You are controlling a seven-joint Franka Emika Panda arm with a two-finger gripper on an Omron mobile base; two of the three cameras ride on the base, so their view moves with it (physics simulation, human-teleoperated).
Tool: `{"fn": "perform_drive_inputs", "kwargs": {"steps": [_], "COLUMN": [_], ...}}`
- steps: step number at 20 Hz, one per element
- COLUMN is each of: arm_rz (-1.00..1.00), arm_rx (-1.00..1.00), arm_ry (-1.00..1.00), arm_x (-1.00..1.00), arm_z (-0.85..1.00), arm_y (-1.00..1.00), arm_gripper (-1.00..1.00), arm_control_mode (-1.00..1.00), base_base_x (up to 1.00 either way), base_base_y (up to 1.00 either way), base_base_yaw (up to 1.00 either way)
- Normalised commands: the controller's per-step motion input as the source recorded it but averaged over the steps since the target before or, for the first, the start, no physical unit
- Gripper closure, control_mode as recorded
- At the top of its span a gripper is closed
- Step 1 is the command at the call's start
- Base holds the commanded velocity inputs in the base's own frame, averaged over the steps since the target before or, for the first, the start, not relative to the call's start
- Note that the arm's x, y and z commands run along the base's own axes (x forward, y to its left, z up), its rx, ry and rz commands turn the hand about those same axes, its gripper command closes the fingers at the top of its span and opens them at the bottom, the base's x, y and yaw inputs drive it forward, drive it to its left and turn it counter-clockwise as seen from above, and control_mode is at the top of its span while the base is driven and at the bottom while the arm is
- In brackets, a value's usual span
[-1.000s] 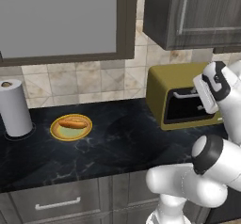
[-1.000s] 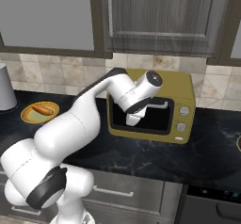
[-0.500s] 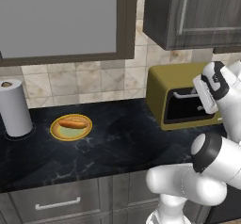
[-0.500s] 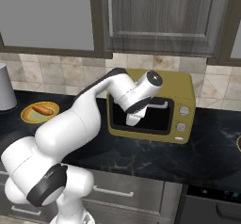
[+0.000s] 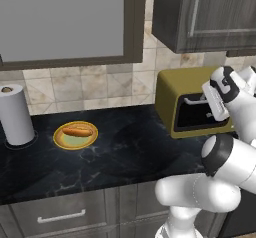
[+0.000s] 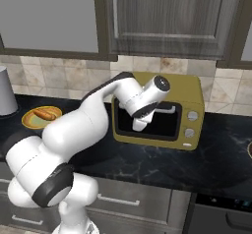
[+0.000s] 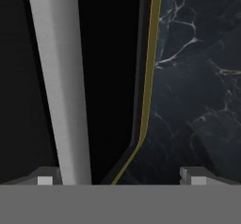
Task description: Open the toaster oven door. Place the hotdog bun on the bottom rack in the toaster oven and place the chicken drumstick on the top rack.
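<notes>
Hand view: my hand (image 7: 117, 180) is spread open, with the white handle (image 7: 59, 77) of the toaster oven door (image 6: 147, 121) apparently between my fingertips. Closing off-centre could let the handle slip during the pull.

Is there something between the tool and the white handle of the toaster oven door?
Nothing visible. In the hand view the open tool faces the toaster oven door, and the white handle runs up between its fingertips, close to one fingertip.
</notes>
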Motion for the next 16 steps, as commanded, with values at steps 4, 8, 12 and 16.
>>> {"fn": "perform_drive_inputs", "kwargs": {"steps": [4,8,12,16], "arm_rz": [0.00,0.00,0.00,0.00], "arm_rx": [0.00,0.00,0.00,0.00], "arm_ry": [0.01,0.02,0.13,0.20], "arm_x": [0.00,-0.31,-0.34,-0.31], "arm_z": [-0.43,-0.27,-0.36,-0.44], "arm_y": [0.00,-0.08,-0.03,0.00], "arm_gripper": [-1.00,-1.00,-1.00,-1.00], "arm_control_mode": [-1.00,-1.00,-1.00,-1.00], "base_base_x": [0.00,0.00,0.00,0.00], "base_base_y": [0.00,0.00,0.00,0.00], "base_base_yaw": [0.00,0.00,0.00,0.00]}}
